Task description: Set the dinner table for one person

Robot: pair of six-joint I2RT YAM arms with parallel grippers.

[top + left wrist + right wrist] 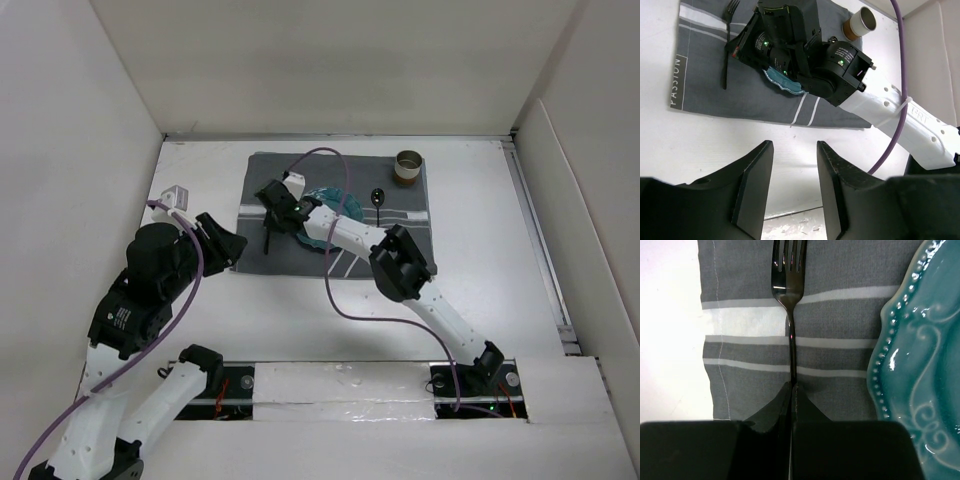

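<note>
Right jaws pinch fork [789, 290] | mat [840, 315] beneath | dinner table [670, 340] left

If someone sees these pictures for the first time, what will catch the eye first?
The right arm's fingers are shut on a black fork, over the grey striped mat just left of an ornate teal plate. A cup stands at the mat's far right corner, and the left arm's fingers hang open above the white table.
</note>
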